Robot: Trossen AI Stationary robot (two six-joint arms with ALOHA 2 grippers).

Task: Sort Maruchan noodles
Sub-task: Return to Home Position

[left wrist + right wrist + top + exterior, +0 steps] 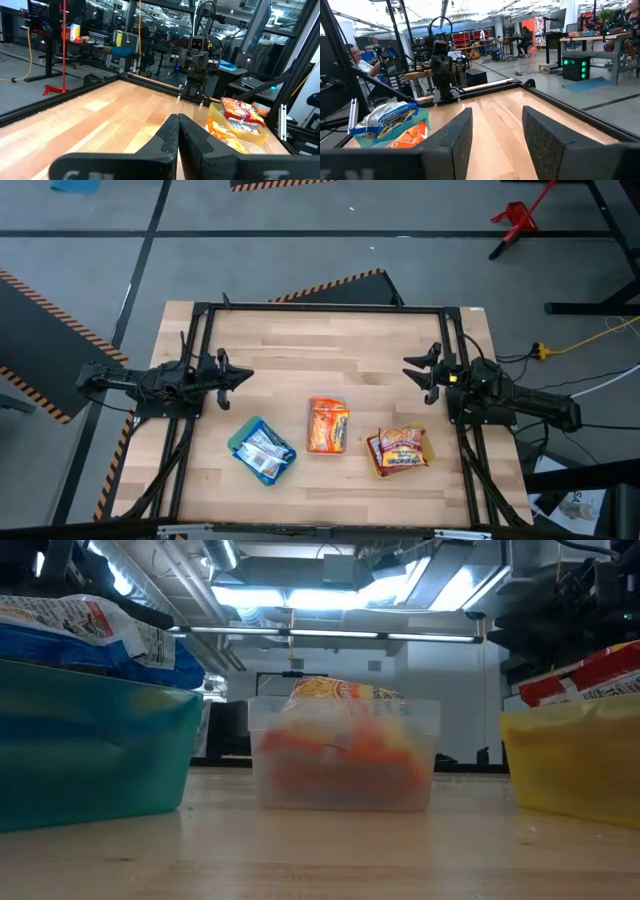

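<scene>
Noodle packets (pixel 329 426) in trays (pixel 235 439), apart from both, left gripper (pixel 245 375) closed empty, right gripper (pixel 410 370) part open

On the wooden table (pixel 320 850) three trays are seen. Blue-white noodle packets (pixel 80 630) are piled above the rim of the teal tray (pixel 90 750). Orange packets (pixel 345 692) are held in the clear tray (pixel 345 775). Red packets (pixel 590 675) are held in the yellow tray (pixel 575 765), below a dark arm part (pixel 560 610) whose jaws cannot be made out.
</scene>
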